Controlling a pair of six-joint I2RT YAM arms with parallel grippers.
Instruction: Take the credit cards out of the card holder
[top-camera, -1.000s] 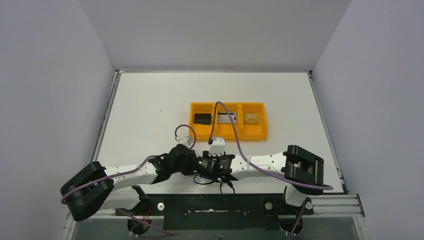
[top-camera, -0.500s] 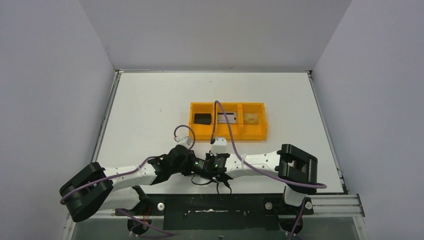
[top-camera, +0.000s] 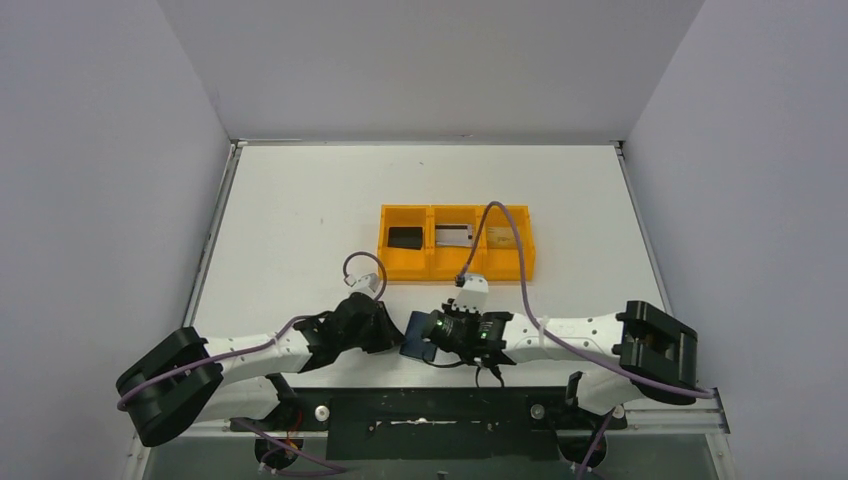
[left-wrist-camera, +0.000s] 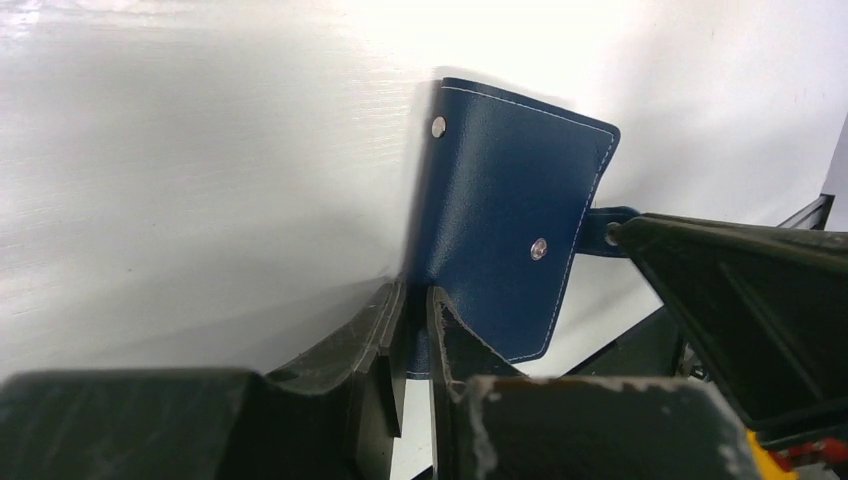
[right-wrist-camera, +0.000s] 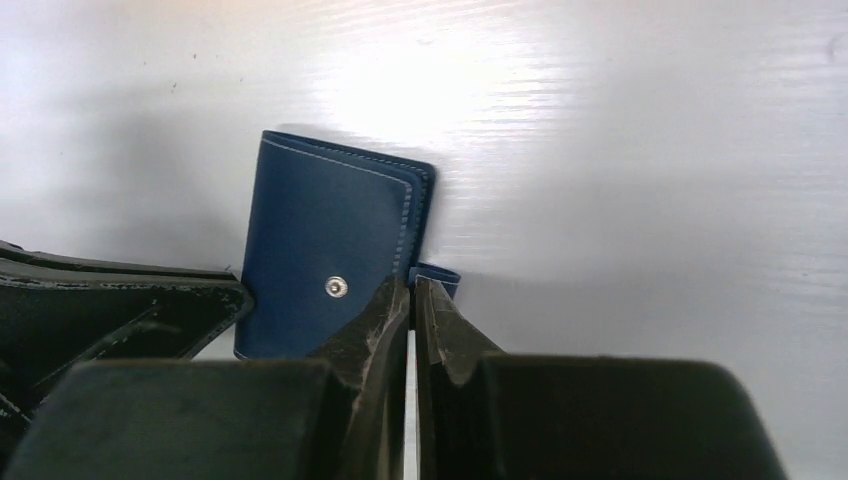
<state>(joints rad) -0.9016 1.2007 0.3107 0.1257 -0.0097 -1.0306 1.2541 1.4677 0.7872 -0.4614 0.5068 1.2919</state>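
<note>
From above: dark navy-blue bifold leather card holder (top-camera: 418, 337) at the near edge of the white table (top-camera: 300, 220), folded shut, directly between left gripper (top-camera: 392, 333) and right gripper (top-camera: 441, 338). Both about equally near, one at each end of it. Well apart, toward the far side, an orange three-compartment plastic tray (top-camera: 455, 273) with a black credit card (top-camera: 405, 238) in its left bin and a silver-grey credit card (top-camera: 452, 236) in the middle one. Right bin crossed by a purple cable, contents not clear.

From the left wrist: holder reaching ahead and to the right of the jaws, long axis running away from them. Jaws drawn to a narrow slit with the holder's near corner between them, apparently a pinch on that corner. Small blue closing tab (left-wrist-camera: 600, 216) on the opposite edge, touching the right gripper's dark finger.

From the right wrist: jaws pressed fully together. Holder ahead and to the left, tab right at the fingertips and poking out to their right. Cannot tell whether pinched or merely touched.

Judging by this: right arm the one placed for the tab, left the anchor. No card seen in the holder.
</note>
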